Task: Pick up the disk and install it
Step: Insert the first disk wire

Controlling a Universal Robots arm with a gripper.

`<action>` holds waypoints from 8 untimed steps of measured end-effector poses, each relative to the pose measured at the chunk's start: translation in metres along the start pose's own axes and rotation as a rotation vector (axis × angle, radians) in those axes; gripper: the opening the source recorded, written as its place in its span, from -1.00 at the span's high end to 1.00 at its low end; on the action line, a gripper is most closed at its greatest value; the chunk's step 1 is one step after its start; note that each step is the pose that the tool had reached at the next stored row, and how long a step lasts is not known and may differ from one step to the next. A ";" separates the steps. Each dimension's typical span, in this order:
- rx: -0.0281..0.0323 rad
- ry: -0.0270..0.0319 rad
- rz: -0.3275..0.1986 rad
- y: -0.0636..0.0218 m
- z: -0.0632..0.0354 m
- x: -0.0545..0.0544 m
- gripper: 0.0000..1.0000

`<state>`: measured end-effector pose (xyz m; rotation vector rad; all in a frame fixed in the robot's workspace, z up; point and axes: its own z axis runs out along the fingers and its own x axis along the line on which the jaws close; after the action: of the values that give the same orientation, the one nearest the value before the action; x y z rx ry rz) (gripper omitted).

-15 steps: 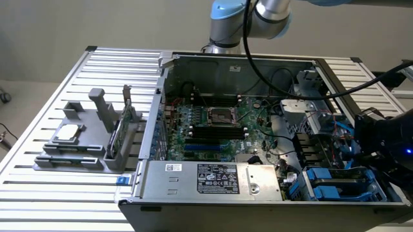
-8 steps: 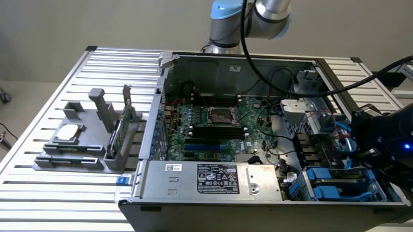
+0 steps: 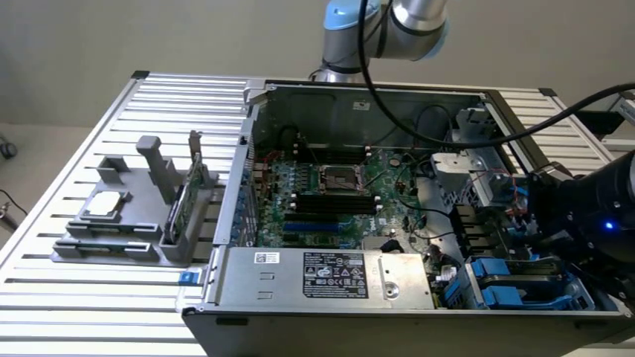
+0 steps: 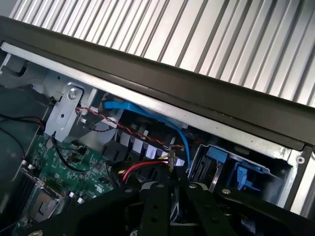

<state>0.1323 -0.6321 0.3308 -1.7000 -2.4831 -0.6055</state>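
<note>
Wrist view: claw [image 4: 174, 189] over open computer case [image 4: 147, 73] (slatted metal table [image 4: 197, 29] beyond)

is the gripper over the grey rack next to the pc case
No, the gripper hangs over the blue drive bays inside the open case, well apart from the grey rack on the exterior view's left.

silver arm [image 3: 418, 11], blue cap [image 3: 343, 13], black cable [image 3: 366, 52]

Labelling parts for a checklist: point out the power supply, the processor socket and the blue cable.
power supply [image 3: 332, 277], exterior view, on its dark printed label.
processor socket [image 3: 340, 178], exterior view, on its middle.
blue cable [image 4: 130, 108], wrist view, on its wide flat part.
</note>
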 end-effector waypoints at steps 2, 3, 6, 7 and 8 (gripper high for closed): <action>0.0075 -0.0173 -0.003 -0.0009 -0.0001 0.000 0.67; 0.0112 -0.0257 -0.004 -0.0012 -0.0002 0.001 0.67; 0.0180 -0.0404 -0.006 -0.0017 -0.0004 0.001 0.67; 0.0187 -0.0420 -0.006 -0.0018 -0.0008 0.001 0.67; 0.0193 -0.0434 -0.005 -0.0016 -0.0016 0.001 0.67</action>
<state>0.1301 -0.6321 0.3322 -1.7186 -2.5149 -0.5491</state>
